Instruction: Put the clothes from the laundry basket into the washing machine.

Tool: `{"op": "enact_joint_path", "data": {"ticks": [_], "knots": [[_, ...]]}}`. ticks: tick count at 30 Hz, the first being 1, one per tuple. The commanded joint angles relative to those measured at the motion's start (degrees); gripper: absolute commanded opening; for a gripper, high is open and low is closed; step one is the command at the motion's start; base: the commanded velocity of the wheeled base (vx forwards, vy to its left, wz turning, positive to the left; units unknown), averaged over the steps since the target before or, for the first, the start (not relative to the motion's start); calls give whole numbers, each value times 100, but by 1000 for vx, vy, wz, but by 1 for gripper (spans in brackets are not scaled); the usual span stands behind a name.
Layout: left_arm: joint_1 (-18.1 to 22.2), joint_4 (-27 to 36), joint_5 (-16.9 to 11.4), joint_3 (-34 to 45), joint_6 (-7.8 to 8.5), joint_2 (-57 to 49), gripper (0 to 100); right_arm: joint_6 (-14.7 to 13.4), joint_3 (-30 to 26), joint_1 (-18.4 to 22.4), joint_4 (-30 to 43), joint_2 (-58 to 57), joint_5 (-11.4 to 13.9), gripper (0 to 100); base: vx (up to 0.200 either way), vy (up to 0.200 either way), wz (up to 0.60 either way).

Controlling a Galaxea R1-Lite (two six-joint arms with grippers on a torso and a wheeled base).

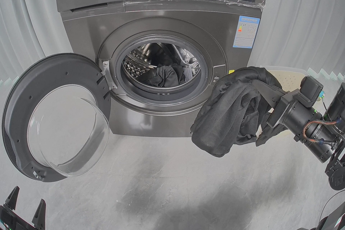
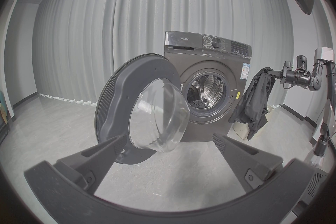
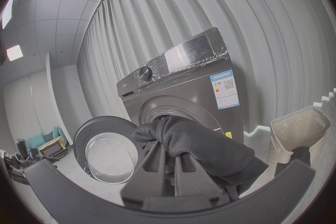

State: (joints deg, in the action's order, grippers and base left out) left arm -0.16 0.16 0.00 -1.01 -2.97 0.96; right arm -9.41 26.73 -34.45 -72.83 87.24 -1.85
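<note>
Gripping a black garment (image 1: pixel 230 115), your right end effector (image 3: pixel 170 161) has its two fingers pinched together on a fold of the cloth. The rest of the fabric drapes over the fingers and hangs below them in a loose bundle. In the head view the bundle sits at about 4 o'clock from the drum opening, in front of the machine's lower right corner and clear of the floor. Your left end effector (image 1: pixel 28 195) is down at 7 o'clock in the head view, with its fingers spread wide and nothing between them.

The washing machine (image 1: pixel 161 8) stands with its door (image 1: pixel 54 115) swung fully open toward 8 o'clock of the opening, glass bowl facing you. Inside the drum (image 1: pixel 143 61) a dark heap of clothes (image 1: pixel 165 74) lies against the lower lip. The laundry basket (image 3: pixel 301 130), pale and perforated, stands on the floor at 3 o'clock from the machine, just beside it. In the head view the held garment partly covers it. A dark piece of cloth (image 3: pixel 297 156) hangs at its near rim; you cannot see how much is left inside.

The floor (image 1: pixel 161 176) is smooth grey stone-look tile. A pleated pale curtain (image 1: pixel 302 26) runs behind the machine from 9 to 3 o'clock.
</note>
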Motion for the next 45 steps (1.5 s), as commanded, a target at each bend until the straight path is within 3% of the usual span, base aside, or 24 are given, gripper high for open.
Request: {"op": "enact_joint_path", "data": {"ticks": [1,6,15,20,26,32,34,36,45], "knots": [[-2,2,0,84,-1,-88,100,1,-2,-9,-12,22,1,0,200,0,0],[-2,2,0,84,-1,-88,100,-8,-19,-18,-12,30,1,0,200,0,0],[-2,2,0,84,-1,-88,100,1,-63,-18,-30,30,1,0,0,0,0],[-11,2,0,84,-1,-88,100,1,-89,-27,-30,39,1,0,0,200,0],[-2,-7,0,84,7,-88,100,1,-98,-264,-39,83,-8,0,0,33,0],[-2,-25,9,92,78,-96,100,18,-89,-545,-3,83,-26,0,0,0,0],[7,-7,-9,92,192,-96,100,300,-37,-659,23,83,-61,0,0,0,0],[7,-7,-9,92,254,-96,100,396,-10,-695,23,92,-70,0,0,0,0],[16,-16,-35,92,315,-96,100,405,7,-818,-47,470,-87,0,0,0,0]]}}
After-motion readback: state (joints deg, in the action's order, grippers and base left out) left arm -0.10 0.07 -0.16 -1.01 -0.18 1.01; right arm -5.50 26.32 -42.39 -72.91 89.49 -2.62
